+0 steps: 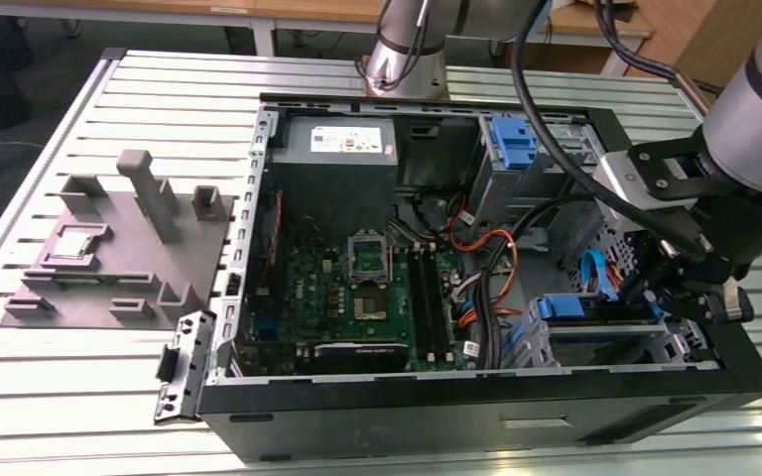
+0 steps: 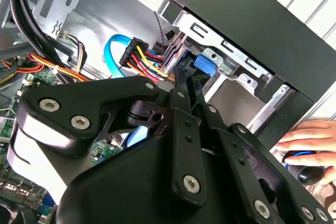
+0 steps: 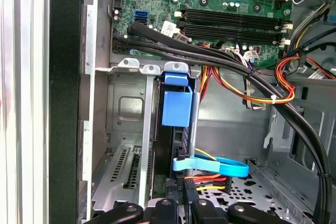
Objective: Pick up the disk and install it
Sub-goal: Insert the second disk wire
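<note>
Pincer (image 1: 690,297) tips down by disk (image 3: 177,108).

Exterior view looks down steeply on my open computer case (image 1: 487,397) from some distance. Both wrist views sit close inside the case's right end: first faces the drive cage (image 3: 126,129) and motherboard (image 3: 231,3), second looks past my linkage. Shared: blue bracket, orange cables.

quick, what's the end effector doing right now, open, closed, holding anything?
End effector: down inside the computer case by the disk in its bay; nearly closed; whether it is holding anything cannot be told.
</note>
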Controlling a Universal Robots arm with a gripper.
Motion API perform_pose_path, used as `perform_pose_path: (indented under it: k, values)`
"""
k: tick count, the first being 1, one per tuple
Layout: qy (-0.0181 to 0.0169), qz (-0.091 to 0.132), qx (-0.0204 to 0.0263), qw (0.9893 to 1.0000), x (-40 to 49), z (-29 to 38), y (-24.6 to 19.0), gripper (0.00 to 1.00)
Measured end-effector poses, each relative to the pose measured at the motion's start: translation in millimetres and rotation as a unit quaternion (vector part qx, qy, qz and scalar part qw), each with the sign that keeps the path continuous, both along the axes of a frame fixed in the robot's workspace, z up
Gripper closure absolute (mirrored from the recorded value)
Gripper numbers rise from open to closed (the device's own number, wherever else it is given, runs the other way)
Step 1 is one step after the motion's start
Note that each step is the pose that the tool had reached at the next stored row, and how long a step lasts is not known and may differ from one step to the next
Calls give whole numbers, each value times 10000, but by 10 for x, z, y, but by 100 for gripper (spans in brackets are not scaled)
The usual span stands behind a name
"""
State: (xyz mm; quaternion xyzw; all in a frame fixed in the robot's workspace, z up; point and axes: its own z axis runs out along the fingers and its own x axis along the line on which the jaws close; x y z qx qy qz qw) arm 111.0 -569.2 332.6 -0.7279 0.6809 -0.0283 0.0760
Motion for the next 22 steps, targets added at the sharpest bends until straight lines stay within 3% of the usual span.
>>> perform_pose_path:
  k: [22]
  values:
    - [0,0,-3,10000,-13,-61,0,83]
